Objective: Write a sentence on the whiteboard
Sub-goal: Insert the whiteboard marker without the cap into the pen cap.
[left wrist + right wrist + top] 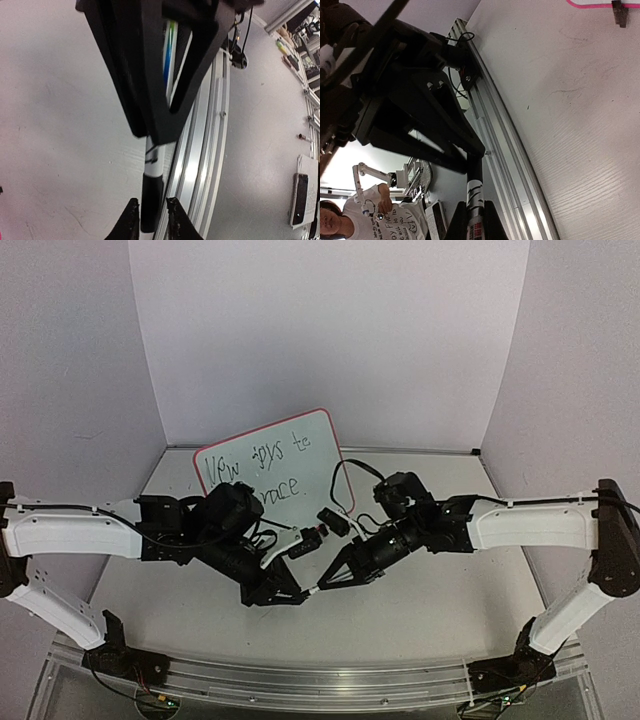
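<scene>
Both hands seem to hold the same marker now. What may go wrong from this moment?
1. The left hand and the right hand both grip one marker. If either pulls off its axis, it may slip and fall to the table.
2. A cable loops just in front of the whiteboard. A wide arm swing might tip it or smear the sentence.

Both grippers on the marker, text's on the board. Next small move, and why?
Probably press the left gripper and right gripper together along the marker to seat its black end. Both clamp it, and the sentence on the whiteboard looks finished.
</scene>
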`<control>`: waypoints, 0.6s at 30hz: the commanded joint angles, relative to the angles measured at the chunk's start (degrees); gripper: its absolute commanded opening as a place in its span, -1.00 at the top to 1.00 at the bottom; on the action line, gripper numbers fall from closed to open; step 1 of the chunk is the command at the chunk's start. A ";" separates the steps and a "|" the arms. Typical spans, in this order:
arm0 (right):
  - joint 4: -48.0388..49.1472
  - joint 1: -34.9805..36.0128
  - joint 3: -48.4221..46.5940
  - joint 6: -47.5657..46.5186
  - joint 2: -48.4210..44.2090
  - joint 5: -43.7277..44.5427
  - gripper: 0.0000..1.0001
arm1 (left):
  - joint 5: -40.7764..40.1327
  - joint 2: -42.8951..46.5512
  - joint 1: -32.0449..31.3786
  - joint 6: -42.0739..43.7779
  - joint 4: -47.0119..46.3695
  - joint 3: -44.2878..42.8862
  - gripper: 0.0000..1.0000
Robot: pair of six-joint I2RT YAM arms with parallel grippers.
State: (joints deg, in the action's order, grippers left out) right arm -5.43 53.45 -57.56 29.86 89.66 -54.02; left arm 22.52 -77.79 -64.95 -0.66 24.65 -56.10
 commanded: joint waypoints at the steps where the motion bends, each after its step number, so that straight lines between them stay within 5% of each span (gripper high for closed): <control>1: -0.22 -2.77 2.07 -1.11 -5.88 13.85 1.00 | -9.21 6.33 1.59 -6.04 -16.01 4.59 0.11; 4: -1.69 -6.68 4.06 -0.58 -8.37 20.13 1.00 | -11.87 10.32 4.88 -11.74 -16.07 10.27 -0.20; 8: -2.97 -9.39 4.39 -0.60 -7.40 26.87 1.00 | -18.44 13.91 7.27 -18.17 -14.06 15.25 -0.37; 18: 0.40 -12.16 -1.52 -3.55 6.77 29.57 0.94 | -19.70 20.77 14.74 -29.65 -10.74 22.94 -0.49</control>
State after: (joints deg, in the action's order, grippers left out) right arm -7.16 42.20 -55.26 28.26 91.96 -26.85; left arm 3.66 -59.18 -53.59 -24.47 13.05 -34.83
